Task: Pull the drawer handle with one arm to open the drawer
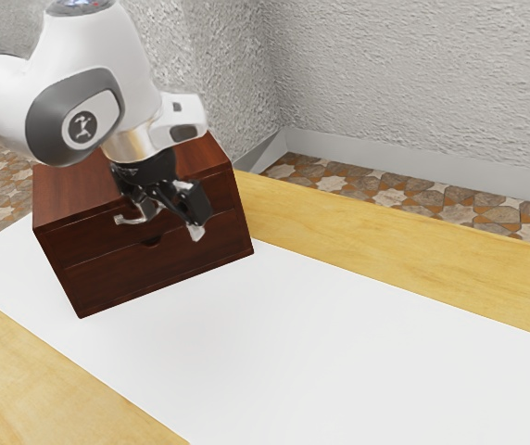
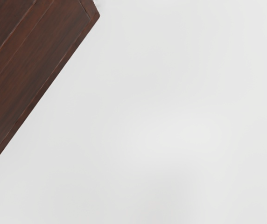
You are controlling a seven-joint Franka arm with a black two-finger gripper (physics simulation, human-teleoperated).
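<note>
One arm (image 1: 70, 102) enters from the exterior view's upper left and carries one black gripper (image 1: 170, 221); the gripper has two fingers (image 1: 194, 215), each with a pale tip; the fingers stand spread apart, and nothing is clamped between them. One dark wooden cabinet (image 1: 211, 159) stands on one white sheet (image 1: 321, 343); the sheet lies on one wooden table (image 1: 385, 241). The cabinet's front shows two drawer fronts, one above the other: the upper drawer (image 1: 89, 243) and the lower drawer (image 1: 163, 269); both lie flush with the cabinet's face. One silver handle (image 1: 126, 220) sits on the upper drawer; the gripper hangs directly in front of that drawer, just beside the handle, toward the exterior view's right; whether a finger touches the handle cannot be told. One small dark notch lies under the handle, at the seam between the two drawers. In the wrist view, one corner of the cabinet (image 2: 26, 65) appears, with grooved panel lines along its edge; the sheet (image 2: 180, 121) lies beside it. Two rough grey walls (image 1: 413, 65) meet behind the table; one patterned tile floor (image 1: 404, 197) runs below them.
</note>
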